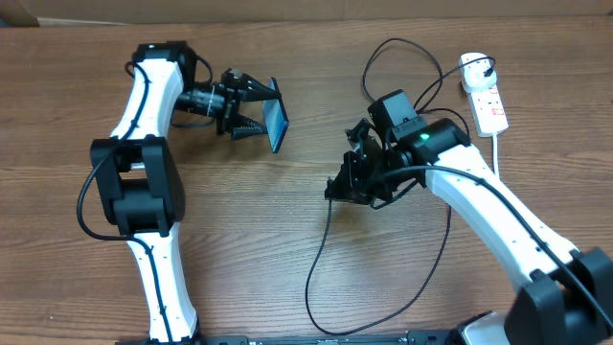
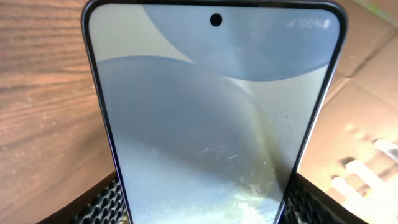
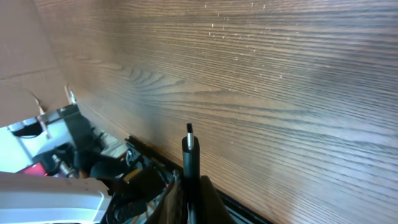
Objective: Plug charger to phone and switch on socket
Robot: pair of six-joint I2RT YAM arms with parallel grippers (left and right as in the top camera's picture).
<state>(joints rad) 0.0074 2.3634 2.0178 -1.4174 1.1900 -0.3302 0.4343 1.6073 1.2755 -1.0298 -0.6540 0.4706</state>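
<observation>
The phone (image 1: 279,120) is held on edge above the table, and my left gripper (image 1: 257,107) is shut on its two long sides. Its lit blue-grey screen (image 2: 211,124) fills the left wrist view, with a ribbed black pad (image 2: 106,202) against its side. My right gripper (image 1: 337,187) hovers right of the phone, shut on the charger's black plug (image 3: 189,149), whose metal tip sticks out past the fingers. The thin black charger cable (image 1: 316,268) loops over the table up to the white adapter (image 1: 474,69), which sits in the socket (image 1: 490,105) at the far right.
The socket's thick white cord (image 1: 498,153) runs down behind the right arm. Cardboard (image 1: 287,8) lines the table's far edge. Bare wood table (image 1: 287,220) lies between the two arms. Part of the right arm's own body (image 3: 56,155) fills the lower left of its wrist view.
</observation>
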